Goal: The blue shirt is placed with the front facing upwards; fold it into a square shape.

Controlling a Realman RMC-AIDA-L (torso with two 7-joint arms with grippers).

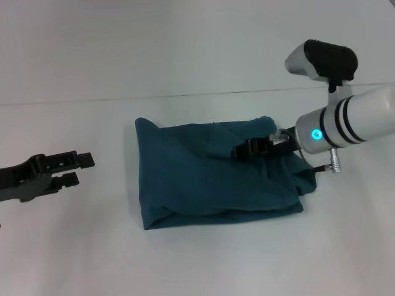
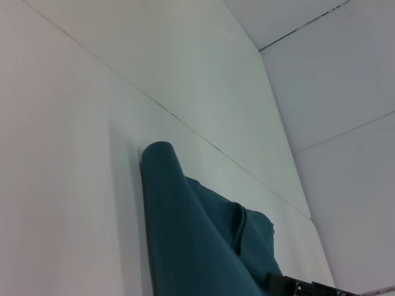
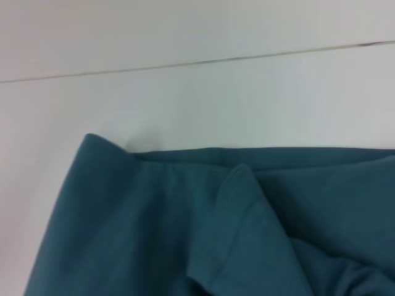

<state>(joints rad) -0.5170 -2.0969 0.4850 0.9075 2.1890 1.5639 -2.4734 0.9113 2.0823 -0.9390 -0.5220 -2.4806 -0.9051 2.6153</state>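
Observation:
The blue shirt (image 1: 210, 179) lies folded into a rough rectangle in the middle of the white table, plain teal side up, no lettering showing. My right gripper (image 1: 242, 150) reaches in from the right and rests low over the shirt's upper right part, beside a raised fold of cloth. The right wrist view shows the shirt (image 3: 185, 234) close up, with a hemmed flap sticking up. My left gripper (image 1: 79, 169) hovers to the left of the shirt, open and empty, a gap of table between them. The left wrist view sees the shirt (image 2: 197, 246) edge-on.
The white table (image 1: 185, 265) stretches around the shirt on all sides. A thin seam line (image 1: 123, 98) runs across the table behind the shirt. The right arm's white forearm (image 1: 352, 120) hangs over the table's right side.

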